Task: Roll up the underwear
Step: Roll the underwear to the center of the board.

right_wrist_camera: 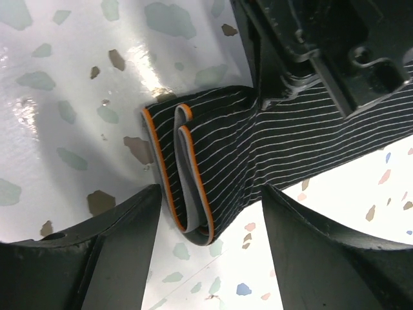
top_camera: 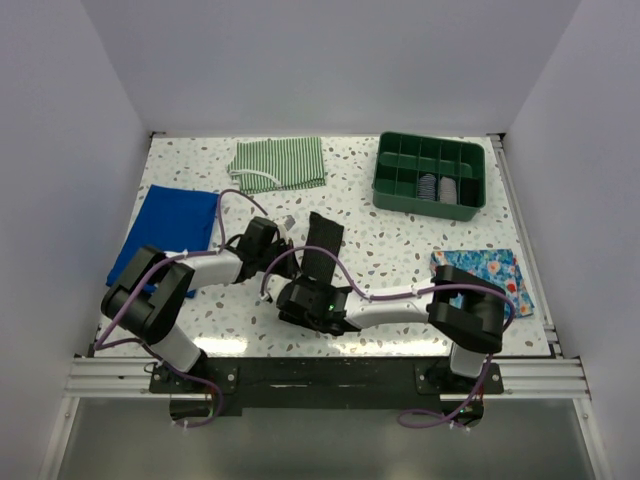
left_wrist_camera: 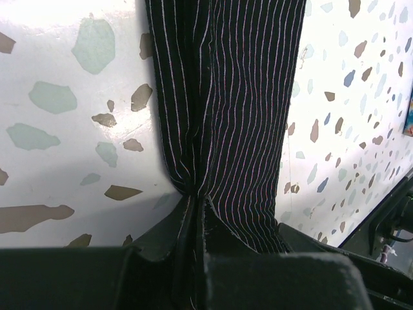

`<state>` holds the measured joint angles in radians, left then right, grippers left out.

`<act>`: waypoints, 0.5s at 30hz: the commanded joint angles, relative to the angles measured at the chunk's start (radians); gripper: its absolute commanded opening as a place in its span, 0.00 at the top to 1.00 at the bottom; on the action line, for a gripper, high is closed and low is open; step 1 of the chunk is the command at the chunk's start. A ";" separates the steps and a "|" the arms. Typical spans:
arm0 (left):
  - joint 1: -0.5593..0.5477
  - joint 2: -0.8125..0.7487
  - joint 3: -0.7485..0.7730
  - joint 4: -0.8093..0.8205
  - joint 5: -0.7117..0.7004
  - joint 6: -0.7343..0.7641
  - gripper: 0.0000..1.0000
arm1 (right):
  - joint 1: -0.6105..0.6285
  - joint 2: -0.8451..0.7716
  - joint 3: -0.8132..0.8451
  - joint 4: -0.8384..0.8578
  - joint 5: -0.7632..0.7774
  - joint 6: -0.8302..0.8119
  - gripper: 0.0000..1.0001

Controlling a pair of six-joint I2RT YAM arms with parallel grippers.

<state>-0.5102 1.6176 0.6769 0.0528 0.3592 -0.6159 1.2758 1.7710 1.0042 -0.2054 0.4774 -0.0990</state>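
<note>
The underwear [top_camera: 322,248] is black with thin white stripes and an orange-and-grey waistband, folded into a long narrow strip on the table's middle. My left gripper [top_camera: 285,248] is shut, pinching one long edge of the strip [left_wrist_camera: 245,97] between its fingers [left_wrist_camera: 187,239]. My right gripper [top_camera: 308,298] is open and hovers over the near end of the strip. There the waistband end [right_wrist_camera: 193,194] is curled over into a loose fold, lying between the two spread fingers [right_wrist_camera: 122,245] without touching them. The left gripper [right_wrist_camera: 310,51] also shows in the right wrist view, clamped on the fabric.
A green-and-white striped cloth [top_camera: 278,163] lies at the back. A blue cloth [top_camera: 165,232] lies at the left. A green divided tray [top_camera: 425,205] with rolled items stands at the back right. A blue floral cloth [top_camera: 480,272] lies at the right, by the right arm.
</note>
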 commanded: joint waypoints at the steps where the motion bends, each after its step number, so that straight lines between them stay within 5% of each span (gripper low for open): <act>1: 0.010 0.064 -0.028 -0.137 -0.097 0.074 1.00 | 0.028 -0.047 -0.026 0.034 0.046 -0.002 0.30; 15: 0.013 0.057 -0.027 -0.139 -0.088 0.077 1.00 | 0.043 -0.087 0.008 0.005 0.033 -0.018 0.23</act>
<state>-0.5060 1.6196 0.6781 0.0521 0.3676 -0.6075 1.3148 1.7123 0.9825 -0.1959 0.5060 -0.1028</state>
